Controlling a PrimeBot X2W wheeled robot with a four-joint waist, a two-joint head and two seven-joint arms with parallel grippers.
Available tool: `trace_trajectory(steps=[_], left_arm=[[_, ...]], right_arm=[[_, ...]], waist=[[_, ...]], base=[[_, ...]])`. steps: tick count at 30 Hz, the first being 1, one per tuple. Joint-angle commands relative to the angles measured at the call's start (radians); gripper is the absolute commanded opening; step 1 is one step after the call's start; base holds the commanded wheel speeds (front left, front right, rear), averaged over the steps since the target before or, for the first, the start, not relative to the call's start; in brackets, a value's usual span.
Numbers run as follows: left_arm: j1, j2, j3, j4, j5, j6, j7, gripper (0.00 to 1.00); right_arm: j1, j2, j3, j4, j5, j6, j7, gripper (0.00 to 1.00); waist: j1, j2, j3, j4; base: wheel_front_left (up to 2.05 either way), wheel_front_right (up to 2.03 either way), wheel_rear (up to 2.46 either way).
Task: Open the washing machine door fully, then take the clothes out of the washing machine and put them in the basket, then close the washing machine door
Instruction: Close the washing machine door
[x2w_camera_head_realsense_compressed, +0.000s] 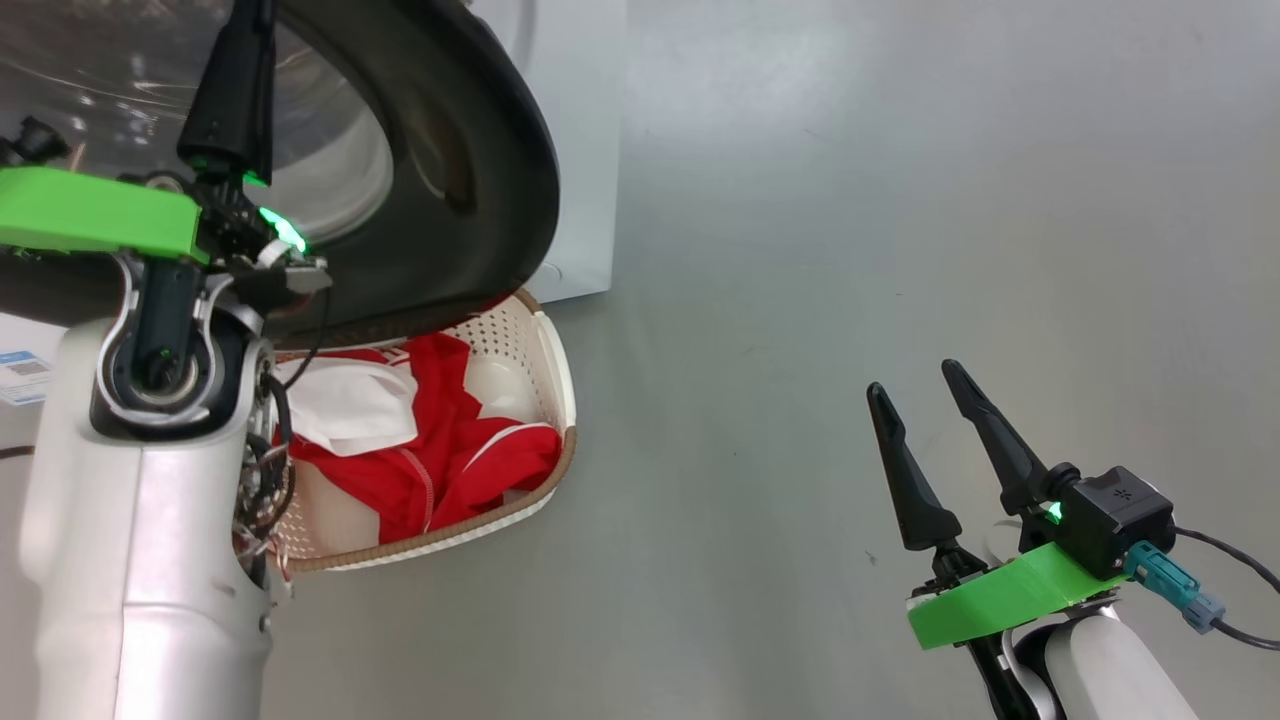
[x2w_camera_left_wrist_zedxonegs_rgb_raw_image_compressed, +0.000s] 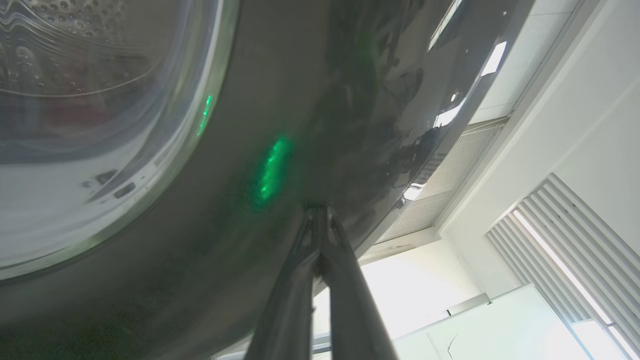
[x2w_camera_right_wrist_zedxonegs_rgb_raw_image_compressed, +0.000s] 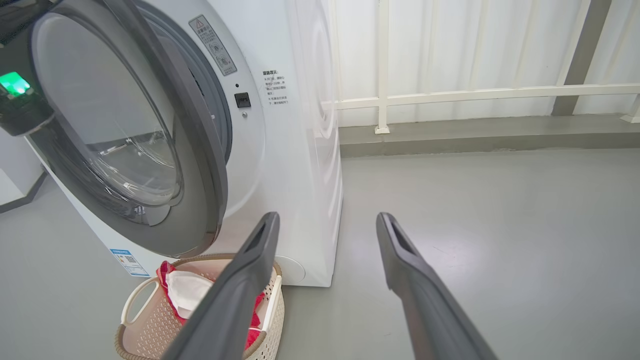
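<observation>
the washing machine stands at your left. the washing machine door hangs ajar over the basket, which holds the clothes — red and white. your left gripper, jaws pressed together, sets its tips on the door's black outer rim — the nearer arm for the push shut. the right gripper is spread, empty and well apart.

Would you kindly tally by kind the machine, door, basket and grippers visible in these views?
washing machine: 1
washing machine door: 1
basket: 1
grippers: 2, the left gripper and the right gripper
total: 5
</observation>
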Motion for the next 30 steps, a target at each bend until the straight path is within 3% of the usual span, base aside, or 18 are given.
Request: trace_trajectory(steps=[1, 12, 21, 22, 23, 24, 30], left_arm=[[-0.037, 0.029, 0.024, -0.014, 0.013, -0.014, -0.005, 0.0], [-0.094, 0.037, 0.036, 0.05, 0.021, -0.027, -0.019, 0.0], [-0.052, 0.032, 0.018, 0.043, 0.013, -0.029, 0.011, 0.0], [-0.042, 0.031, 0.018, 0.037, 0.01, -0.029, 0.013, 0.27], [-0.029, 0.03, 0.018, 0.031, 0.008, -0.029, 0.014, 0.7], [-0.014, 0.029, 0.021, 0.028, 0.006, -0.029, 0.012, 1.0], [0.085, 0.03, 0.028, -0.01, -0.004, -0.027, 0.019, 1.0]], right_arm=[[-0.026, -0.002, 0.02, -0.026, -0.007, 0.006, -0.006, 1.0], [-0.03, -0.002, 0.014, -0.029, -0.008, 0.006, -0.006, 1.0], [-0.022, -0.002, 0.01, -0.029, -0.004, 0.006, -0.006, 1.0], [-0.021, -0.002, 0.01, -0.028, -0.003, 0.006, -0.006, 1.0], [-0.02, -0.002, 0.011, -0.027, -0.002, 0.006, -0.006, 1.0], [-0.018, -0.002, 0.013, -0.026, 0.0, 0.006, -0.006, 1.0], [-0.005, -0.002, 0.018, -0.019, 0.009, 0.006, -0.006, 1.0]], waist=[[0.0, 0.0, 0.006, -0.012], [0.0, 0.0, 0.017, -0.05], [0.0, 0.0, 0.003, -0.029], [0.0, 0.0, -0.001, -0.024], [0.0, 0.0, -0.007, -0.018], [0.0, 0.0, -0.013, -0.013], [0.0, 0.0, -0.054, 0.029]], base=[[0.0, 0.0, 0.0], [0.0, 0.0, 0.0], [0.0, 0.0, 0.0], [0.0, 0.0, 0.0], [0.0, 0.0, 0.0], [0.0, 0.0, 0.0], [0.0, 0.0, 0.0]])
